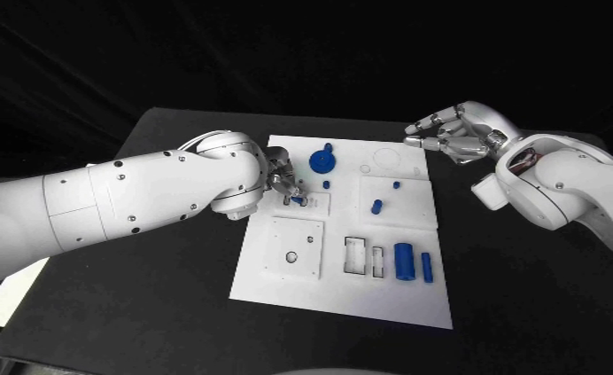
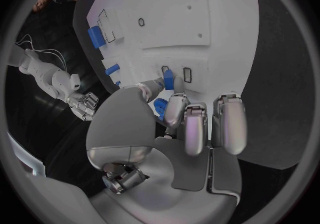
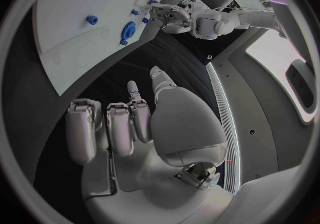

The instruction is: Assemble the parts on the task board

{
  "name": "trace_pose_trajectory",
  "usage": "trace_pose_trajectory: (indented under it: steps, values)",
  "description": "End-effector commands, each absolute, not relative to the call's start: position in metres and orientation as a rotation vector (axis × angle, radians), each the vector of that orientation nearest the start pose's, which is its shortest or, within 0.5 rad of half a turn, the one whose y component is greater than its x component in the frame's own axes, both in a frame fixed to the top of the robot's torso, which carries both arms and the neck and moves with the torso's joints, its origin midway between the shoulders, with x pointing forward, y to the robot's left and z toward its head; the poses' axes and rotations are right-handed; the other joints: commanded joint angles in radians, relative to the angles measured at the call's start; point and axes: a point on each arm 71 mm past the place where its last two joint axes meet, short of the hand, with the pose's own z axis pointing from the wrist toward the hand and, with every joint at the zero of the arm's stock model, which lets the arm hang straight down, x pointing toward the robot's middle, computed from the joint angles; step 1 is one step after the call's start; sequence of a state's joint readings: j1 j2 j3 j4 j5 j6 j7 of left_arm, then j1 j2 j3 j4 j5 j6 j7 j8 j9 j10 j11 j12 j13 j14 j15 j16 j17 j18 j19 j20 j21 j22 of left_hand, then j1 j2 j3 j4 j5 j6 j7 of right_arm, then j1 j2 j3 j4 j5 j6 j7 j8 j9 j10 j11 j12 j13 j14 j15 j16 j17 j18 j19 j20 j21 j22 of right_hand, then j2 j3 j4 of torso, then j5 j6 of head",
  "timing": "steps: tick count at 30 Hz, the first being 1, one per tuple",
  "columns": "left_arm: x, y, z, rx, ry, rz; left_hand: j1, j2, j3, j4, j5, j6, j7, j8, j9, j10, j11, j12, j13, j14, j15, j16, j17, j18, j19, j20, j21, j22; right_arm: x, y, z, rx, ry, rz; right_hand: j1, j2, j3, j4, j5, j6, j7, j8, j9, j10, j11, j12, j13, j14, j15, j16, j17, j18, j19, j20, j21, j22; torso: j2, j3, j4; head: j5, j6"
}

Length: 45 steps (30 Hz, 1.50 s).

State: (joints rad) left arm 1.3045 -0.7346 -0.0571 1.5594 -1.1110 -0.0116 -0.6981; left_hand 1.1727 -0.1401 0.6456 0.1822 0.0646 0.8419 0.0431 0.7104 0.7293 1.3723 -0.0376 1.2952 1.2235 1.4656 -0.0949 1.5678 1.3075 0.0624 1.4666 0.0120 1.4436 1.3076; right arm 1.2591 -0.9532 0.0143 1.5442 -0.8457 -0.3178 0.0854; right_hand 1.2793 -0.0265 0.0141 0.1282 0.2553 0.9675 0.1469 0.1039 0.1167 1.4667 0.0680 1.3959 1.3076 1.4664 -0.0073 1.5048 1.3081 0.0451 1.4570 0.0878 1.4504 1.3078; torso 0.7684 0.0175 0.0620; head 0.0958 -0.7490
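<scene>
The white task board (image 1: 384,295) lies in the middle of the black table. My left hand (image 1: 281,175) is over the board's far left part and pinches a small blue part (image 1: 298,200) between thumb and a finger, its tip at a slot of the small slotted block (image 1: 311,207). The left wrist view shows that part (image 2: 168,80) upright beside two narrow slots, under my left hand (image 2: 193,122). My right hand (image 1: 453,136) hovers off the board's far right corner, fingers loosely bent and holding nothing (image 3: 127,122).
A blue gear-like part (image 1: 323,161) sits at the board's far edge. Small blue pegs (image 1: 376,207) stand mid-board. Two blue cylinders (image 1: 404,260) lie on the board at the near right, beside empty rectangular slots (image 1: 356,253). A square plate with a round hole (image 1: 292,247) is at the near left.
</scene>
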Motion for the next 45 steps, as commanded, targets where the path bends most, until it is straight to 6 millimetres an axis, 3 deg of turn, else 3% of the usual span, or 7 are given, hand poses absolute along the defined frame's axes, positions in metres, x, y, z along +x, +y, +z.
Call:
trace_pose_trajectory:
  steps: [1,19,30,33,45]
  values:
    - [0.4867,0.1654,-0.1787,-0.220,2.175,-0.281,0.000,0.008,0.131,-0.127,0.005,0.004,-0.007,0.004,0.001,0.009,0.001,0.006,0.002,0.105,-0.001,0.003,0.263,-0.017,0.033,0.001,0.003,0.030,0.4961,-0.2484,-0.1328,0.345,1.602,1.010,0.004,0.003,-0.006,0.000,-0.004,-0.003,0.000,0.006,0.001,0.001,-0.006,-0.006,0.159,0.077,-0.007,-0.005,0.142,0.008,-0.005,0.003,-0.004,0.013,0.000,-0.0004,-0.0007,0.000,-0.003]
    - [0.4834,0.1631,-0.1763,-0.245,2.149,-0.295,-0.004,0.005,0.151,-0.138,0.006,0.008,-0.009,0.010,0.008,0.019,-0.002,0.016,0.013,0.105,-0.003,0.003,0.263,-0.019,0.039,-0.001,0.011,0.045,0.4974,-0.2498,-0.1351,0.355,1.616,1.006,0.004,0.004,-0.006,0.000,-0.004,-0.003,0.000,0.006,0.002,0.000,-0.006,-0.006,0.159,0.076,-0.007,-0.005,0.141,0.008,-0.006,0.003,-0.004,0.012,-0.001,0.0004,0.0025,-0.003,-0.007]
    - [0.4829,0.1632,-0.1803,-0.250,2.130,-0.280,-0.005,0.005,0.153,-0.138,0.006,0.008,-0.009,0.011,0.009,0.020,-0.002,0.017,0.015,0.105,-0.004,0.003,0.263,-0.020,0.039,-0.001,0.012,0.046,0.4979,-0.2496,-0.1373,0.360,1.626,1.008,0.004,0.004,-0.006,0.000,-0.004,-0.003,0.000,0.006,0.002,0.000,-0.006,-0.006,0.159,0.076,-0.007,-0.006,0.141,0.008,-0.006,0.003,-0.004,0.012,0.001,-0.0010,-0.0001,0.002,-0.011]
    - [0.4825,0.1629,-0.1813,-0.248,2.131,-0.278,-0.006,0.005,0.154,-0.138,0.006,0.009,-0.009,0.011,0.009,0.020,-0.002,0.017,0.015,0.105,-0.004,0.003,0.263,-0.020,0.039,-0.001,0.012,0.047,0.4978,-0.2497,-0.1377,0.360,1.628,1.008,0.004,0.004,-0.006,0.000,-0.004,-0.003,0.000,0.006,0.002,0.000,-0.006,-0.006,0.159,0.076,-0.007,-0.006,0.141,0.008,-0.006,0.003,-0.004,0.012,0.000,0.0004,-0.0010,0.003,-0.011]
    - [0.4810,0.1614,-0.1830,-0.228,2.149,-0.270,-0.007,0.005,0.155,-0.138,0.005,0.009,-0.009,0.012,0.010,0.022,-0.002,0.018,0.017,0.105,-0.004,0.003,0.263,-0.020,0.040,-0.002,0.013,0.049,0.4977,-0.2493,-0.1385,0.360,1.637,1.009,0.002,0.006,-0.007,0.002,-0.005,-0.003,0.000,0.006,0.002,0.000,-0.006,-0.006,0.159,0.076,-0.007,-0.006,0.140,0.008,-0.006,0.003,-0.005,0.011,0.000,0.0004,0.0005,0.003,-0.017]
